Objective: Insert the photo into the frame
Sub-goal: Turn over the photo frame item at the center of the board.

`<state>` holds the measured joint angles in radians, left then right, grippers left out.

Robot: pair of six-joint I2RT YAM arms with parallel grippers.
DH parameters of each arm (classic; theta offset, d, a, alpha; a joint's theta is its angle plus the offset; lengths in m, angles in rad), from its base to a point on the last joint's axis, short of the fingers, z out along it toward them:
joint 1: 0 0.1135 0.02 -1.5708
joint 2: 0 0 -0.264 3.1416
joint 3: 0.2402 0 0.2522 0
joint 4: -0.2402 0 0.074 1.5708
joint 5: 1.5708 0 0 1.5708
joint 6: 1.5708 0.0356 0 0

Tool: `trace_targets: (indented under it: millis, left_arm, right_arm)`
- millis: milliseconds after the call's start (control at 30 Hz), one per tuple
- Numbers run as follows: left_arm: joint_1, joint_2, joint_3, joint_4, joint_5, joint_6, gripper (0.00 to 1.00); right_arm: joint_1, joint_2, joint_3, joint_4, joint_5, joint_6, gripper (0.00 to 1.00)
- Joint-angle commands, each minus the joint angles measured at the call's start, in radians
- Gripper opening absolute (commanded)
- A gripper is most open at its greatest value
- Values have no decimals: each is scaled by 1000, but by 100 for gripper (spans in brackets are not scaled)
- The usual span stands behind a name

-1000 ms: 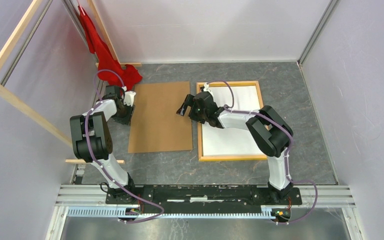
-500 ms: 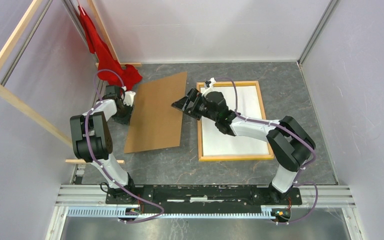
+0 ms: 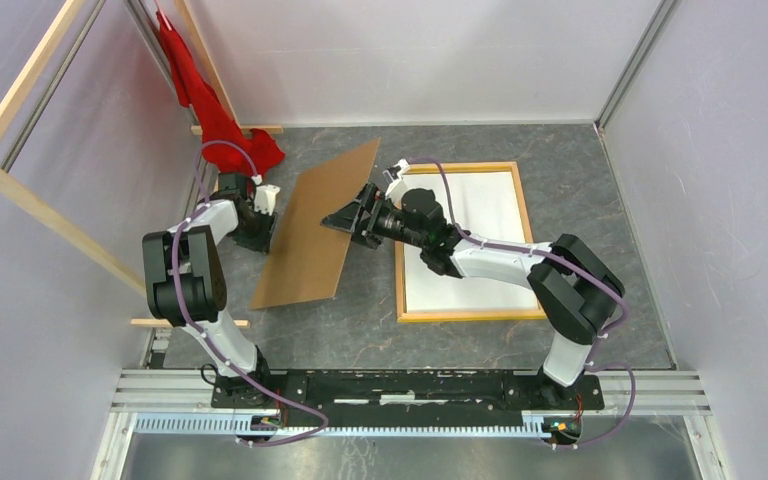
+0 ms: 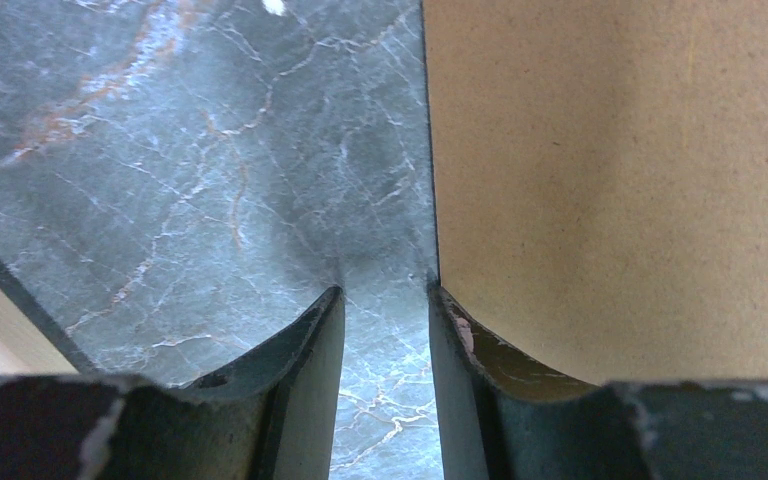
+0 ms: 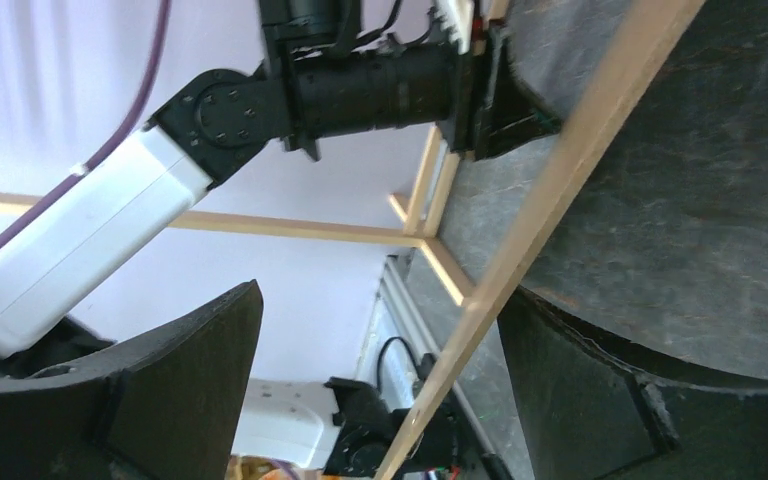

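Board (image 3: pixel 310 235), flat a second ago, now tipped: left edge on table (image 3: pixel 580 180), right edge raised. My right end effector (image 3: pixel 348 216) wide apart astride raised edge, unclamped. My left end effector (image 4: pixel 385 295) part apart, empty, beside low edge. Frame (image 3: pixel 400 290) back-up; photo (image 3: pixel 460 290) inside, white side up. Judge: board closes frame next.

In the top view the frame (image 3: pixel 468 316) lies flat on the table (image 3: pixel 610 240), right of centre, with the photo (image 3: pixel 495 200) inside its border. Left of it is the backing board (image 3: pixel 310 240) — tilted, left edge down on the table, right edge raised. The right gripper (image 3: pixel 350 218) sits at that raised edge, between board and frame; the left gripper (image 3: pixel 260 222) is at the board's left edge. A cloth (image 3: pixel 215 125) hangs in the upper left corner.
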<state>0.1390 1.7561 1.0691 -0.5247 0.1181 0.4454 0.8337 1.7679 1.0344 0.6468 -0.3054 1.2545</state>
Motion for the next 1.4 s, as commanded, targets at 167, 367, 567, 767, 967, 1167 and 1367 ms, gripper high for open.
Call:
trace_targets:
  millis: [167, 367, 567, 767, 967, 1167, 1367]
  left_arm:
    - [-14, -112, 29, -157, 181, 85, 55]
    - [-15, -306, 96, -271, 346, 191, 97]
    - [-29, -565, 166, -452, 542, 395, 100]
    - [-96, -850, 88, -527, 571, 631, 100]
    - [-157, -1067, -34, -574, 539, 921, 100]
    - [-157, -1211, -138, -469, 569, 1123, 100]
    - [-157, -1289, -234, -249, 642, 1093, 100]
  right_arm:
    - [-9, -93, 140, -414, 170, -184, 58]
    - [-41, -80, 176, -464, 165, -156, 10]
    - [-90, -104, 243, -513, 148, -90, 0]
    - [-127, -170, 263, -552, 179, 1, 0]
    - [-142, -220, 225, -496, 164, 130, 0]
    - [-141, -277, 191, -455, 145, 207, 0]
    - [-139, -363, 118, -419, 150, 242, 0]
